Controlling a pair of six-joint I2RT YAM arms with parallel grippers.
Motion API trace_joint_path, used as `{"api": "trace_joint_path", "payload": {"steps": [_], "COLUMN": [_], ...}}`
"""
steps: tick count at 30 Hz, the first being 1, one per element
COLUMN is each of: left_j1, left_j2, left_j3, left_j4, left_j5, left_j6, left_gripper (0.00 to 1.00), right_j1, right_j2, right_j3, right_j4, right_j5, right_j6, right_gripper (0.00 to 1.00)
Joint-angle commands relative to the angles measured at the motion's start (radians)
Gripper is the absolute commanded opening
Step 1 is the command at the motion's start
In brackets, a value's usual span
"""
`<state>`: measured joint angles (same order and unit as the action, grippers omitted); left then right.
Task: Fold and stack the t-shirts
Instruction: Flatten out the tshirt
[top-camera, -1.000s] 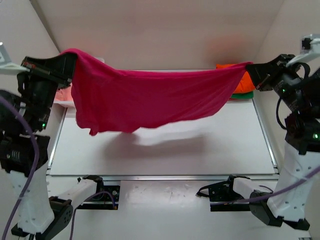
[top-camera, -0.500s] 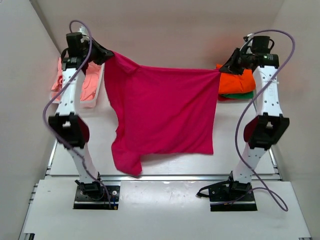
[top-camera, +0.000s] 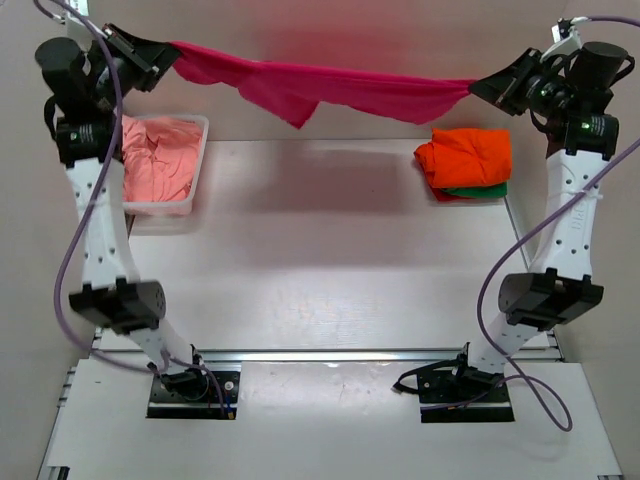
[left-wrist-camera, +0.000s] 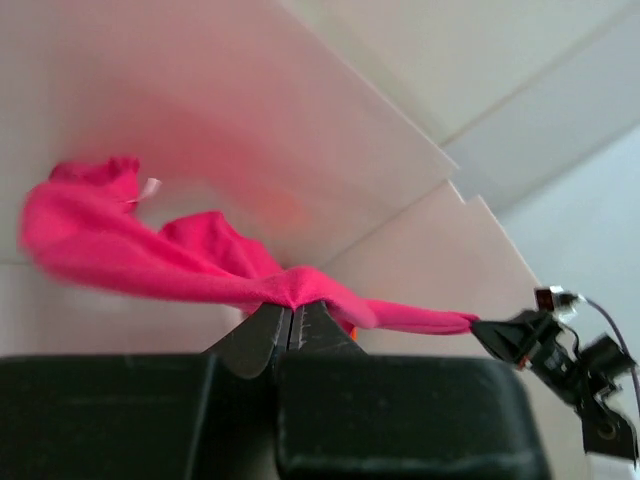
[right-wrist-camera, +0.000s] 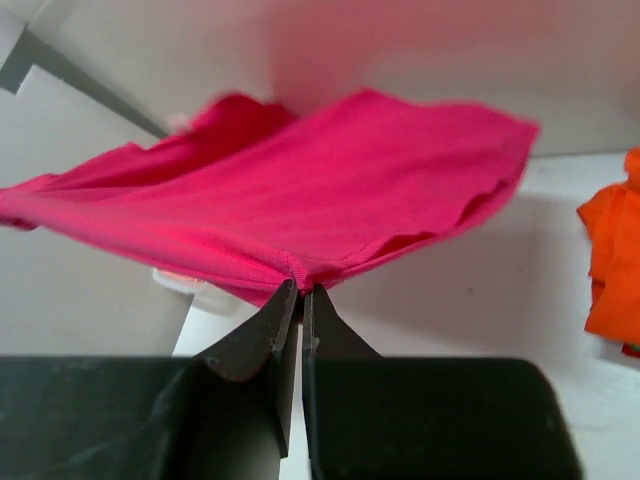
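Note:
A magenta t-shirt (top-camera: 330, 85) hangs stretched high in the air near the back wall, nearly edge-on to the top view. My left gripper (top-camera: 172, 52) is shut on its left end, my right gripper (top-camera: 472, 87) shut on its right end. The left wrist view shows the magenta cloth (left-wrist-camera: 180, 265) pinched at my left gripper (left-wrist-camera: 290, 306). Seen from the right wrist, the shirt (right-wrist-camera: 300, 200) spreads out from my right gripper (right-wrist-camera: 300, 288). A folded orange t-shirt (top-camera: 465, 157) lies on a green one (top-camera: 478, 190) at the back right. Salmon pink t-shirts (top-camera: 155, 165) fill the tub.
The white plastic tub (top-camera: 175, 207) stands at the back left of the white table (top-camera: 320, 270). Walls close in behind and on both sides. The arm bases (top-camera: 190, 385) sit at the near edge.
Both arms have swung back and slightly down, bringing the shirt from hanging as a broad sheet in front to a taut, nearly flat band high at the rear. Both grips have held.

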<state>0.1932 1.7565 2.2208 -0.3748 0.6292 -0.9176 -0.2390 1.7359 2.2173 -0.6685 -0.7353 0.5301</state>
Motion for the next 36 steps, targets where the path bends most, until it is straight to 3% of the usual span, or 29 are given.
{"api": "trace_joint_path", "payload": {"steps": [1, 5, 10, 13, 17, 22, 25, 29, 32, 36], "left_j1": [-0.037, -0.078, -0.214, -0.332, -0.431, -0.468, -0.45, -0.426, -0.419, -0.434], "left_j2": [-0.162, -0.429, -0.803, -0.981, -1.159, -1.341, -1.452, -1.528, -1.545, -1.436], "left_j3": [-0.175, -0.638, -1.285, -1.566, -1.84, -1.969, -1.984, -1.978, -1.969, -1.923], "left_j4": [-0.003, 0.043, 0.054, 0.022, -0.032, -0.143, -0.267, -0.386, -0.336, -0.207], "left_j5": [-0.036, -0.065, -0.202, -0.316, -0.315, -0.269, -0.234, -0.201, -0.188, -0.238], "left_j6": [0.092, 0.131, 0.154, 0.126, 0.06, -0.004, 0.011, 0.013, -0.041, -0.055], "left_gripper": [0.0, 0.0, 0.0, 0.0, 0.0, 0.0, 0.0, 0.0, 0.0, 0.0], "right_j1": [-0.005, 0.006, 0.046, 0.121, 0.171, 0.225, 0.325, 0.204, 0.159, 0.187], "right_j2": [-0.041, -0.146, -0.355, -0.452, -0.576, -0.688, -0.72, -0.696, -0.71, -0.673], "right_j3": [-0.147, -0.382, -0.894, -1.136, -1.419, -1.6, -1.564, -1.57, -1.581, -1.552], "right_j4": [0.029, 0.032, 0.138, 0.132, 0.106, -0.005, -0.103, -0.169, -0.164, -0.152], "right_j5": [-0.007, 0.057, 0.152, 0.273, 0.358, 0.45, 0.552, 0.441, 0.41, 0.445], "right_j6": [-0.033, -0.113, -0.168, -0.193, -0.142, -0.09, -0.047, -0.082, -0.116, -0.136], "right_gripper": [0.0, 0.0, 0.0, 0.0, 0.0, 0.01, 0.0, 0.0, 0.0, 0.01]}}
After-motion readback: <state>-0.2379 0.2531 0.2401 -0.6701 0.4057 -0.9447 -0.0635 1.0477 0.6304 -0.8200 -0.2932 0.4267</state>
